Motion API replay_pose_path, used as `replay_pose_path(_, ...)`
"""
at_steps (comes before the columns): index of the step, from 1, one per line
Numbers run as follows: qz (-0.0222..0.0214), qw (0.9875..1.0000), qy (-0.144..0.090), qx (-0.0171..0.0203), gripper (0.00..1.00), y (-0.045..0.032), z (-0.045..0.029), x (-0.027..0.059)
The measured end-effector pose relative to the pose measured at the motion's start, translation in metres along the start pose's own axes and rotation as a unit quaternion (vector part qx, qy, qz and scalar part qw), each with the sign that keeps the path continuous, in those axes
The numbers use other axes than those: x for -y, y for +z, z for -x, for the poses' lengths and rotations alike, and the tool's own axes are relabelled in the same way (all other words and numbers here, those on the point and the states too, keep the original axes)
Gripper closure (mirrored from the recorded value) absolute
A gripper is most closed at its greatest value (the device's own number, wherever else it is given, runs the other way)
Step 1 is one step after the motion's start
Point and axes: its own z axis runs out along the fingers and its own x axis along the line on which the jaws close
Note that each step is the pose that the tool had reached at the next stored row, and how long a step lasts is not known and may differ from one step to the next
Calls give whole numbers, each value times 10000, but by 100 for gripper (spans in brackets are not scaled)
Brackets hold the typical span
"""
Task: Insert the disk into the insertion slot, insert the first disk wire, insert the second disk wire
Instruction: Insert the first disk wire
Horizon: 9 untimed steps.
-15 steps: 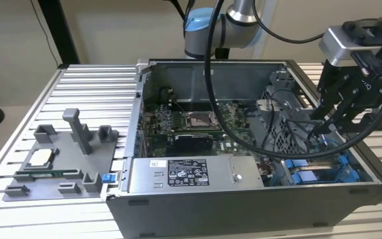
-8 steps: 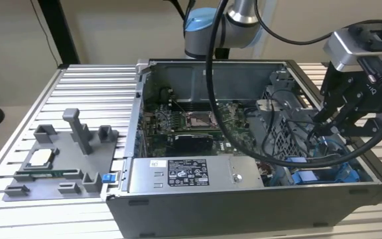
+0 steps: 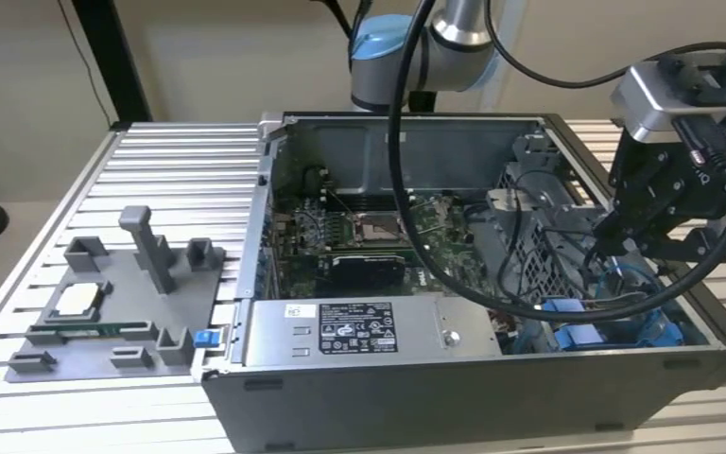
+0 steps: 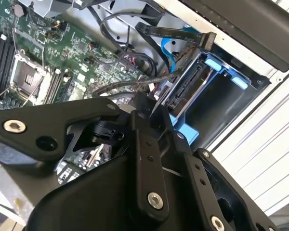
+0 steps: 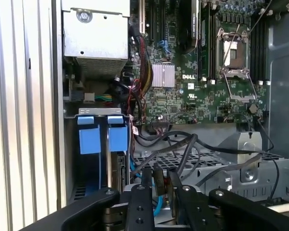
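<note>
The disk (image 4: 189,90) sits in its blue carrier (image 4: 220,65) inside the insertion slot (image 4: 253,79), at the case's front corner on the exterior view's right (image 3: 586,322). In the first wrist view the carrier's blue tabs (image 5: 117,137) stand over the bay. My gripper (image 5: 160,182) hangs just above the disk's connector end (image 3: 622,230). Its fingers (image 5: 147,179) stand open above a small wire connector (image 5: 159,179). A black wire with a flat plug (image 4: 206,39) and a blue cable (image 4: 165,48) lie loose beside the disk.
The open computer case (image 3: 464,397) lies on a slatted aluminium table (image 3: 174,161). Inside are the motherboard (image 5: 202,91), the grey power-supply box (image 3: 351,331) and tangled cables (image 5: 183,144). A grey fixture tray with posts (image 3: 124,303) stands at the exterior view's left.
</note>
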Motion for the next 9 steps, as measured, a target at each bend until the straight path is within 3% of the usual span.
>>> replay_pose_path(5, 8, 10000, 3, 22, 0, -11, -2, -1)
replay_pose_path(6, 11, 10000, 3, 27, 100, -13, -3, -1)
replay_pose_path(9, 23, 10000, 5, 38, 100, -23, -9, 0)
